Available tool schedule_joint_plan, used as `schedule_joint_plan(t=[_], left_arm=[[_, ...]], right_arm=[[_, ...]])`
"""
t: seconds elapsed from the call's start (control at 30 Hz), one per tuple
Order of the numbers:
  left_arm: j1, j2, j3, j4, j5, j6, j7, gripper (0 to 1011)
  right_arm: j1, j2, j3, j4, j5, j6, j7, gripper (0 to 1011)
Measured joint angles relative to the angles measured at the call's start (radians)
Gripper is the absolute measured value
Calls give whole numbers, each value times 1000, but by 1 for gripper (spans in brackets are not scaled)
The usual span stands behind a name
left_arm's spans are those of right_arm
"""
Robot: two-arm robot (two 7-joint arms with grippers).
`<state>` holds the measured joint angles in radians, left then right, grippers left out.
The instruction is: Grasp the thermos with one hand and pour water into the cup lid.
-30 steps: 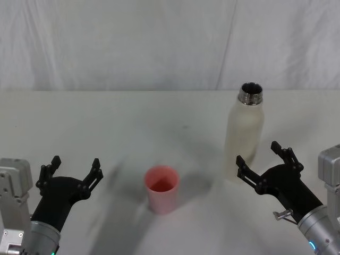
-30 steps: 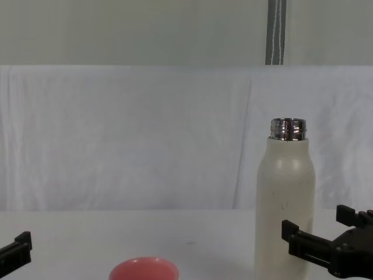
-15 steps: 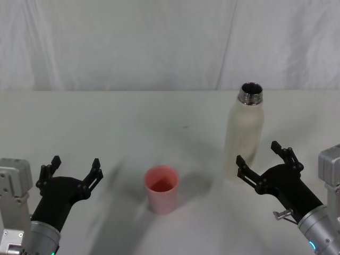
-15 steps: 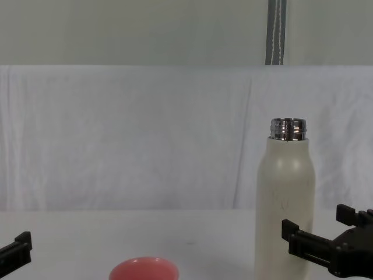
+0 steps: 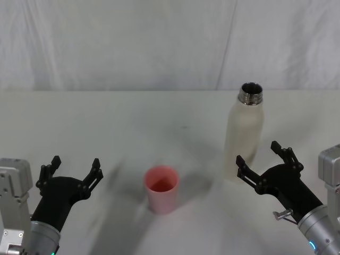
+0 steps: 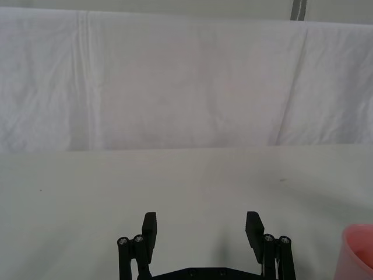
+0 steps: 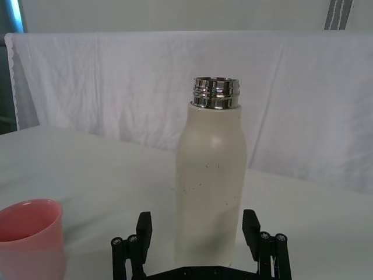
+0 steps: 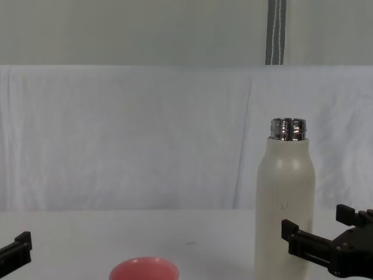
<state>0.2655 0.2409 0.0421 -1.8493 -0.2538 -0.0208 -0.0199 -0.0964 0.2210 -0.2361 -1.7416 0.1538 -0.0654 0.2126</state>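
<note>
The cream-white thermos stands upright and uncapped on the right of the table, its steel neck open; it also shows in the chest view and the right wrist view. My right gripper is open just in front of the thermos, fingers apart and not touching it. The pink cup lid sits upright near the table's middle front, left of the thermos. My left gripper rests open at the front left, holding nothing.
The white table runs back to a white cloth backdrop. Bare tabletop lies between the cup lid and the thermos and across the far half of the table.
</note>
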Motion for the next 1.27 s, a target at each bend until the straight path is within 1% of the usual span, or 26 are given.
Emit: schedule_joint_plan(t=[1.27], left_arm=[[0, 0, 0, 0, 0, 0, 0, 1001]], right_arm=[[0, 0, 0, 0, 0, 0, 0, 1002]])
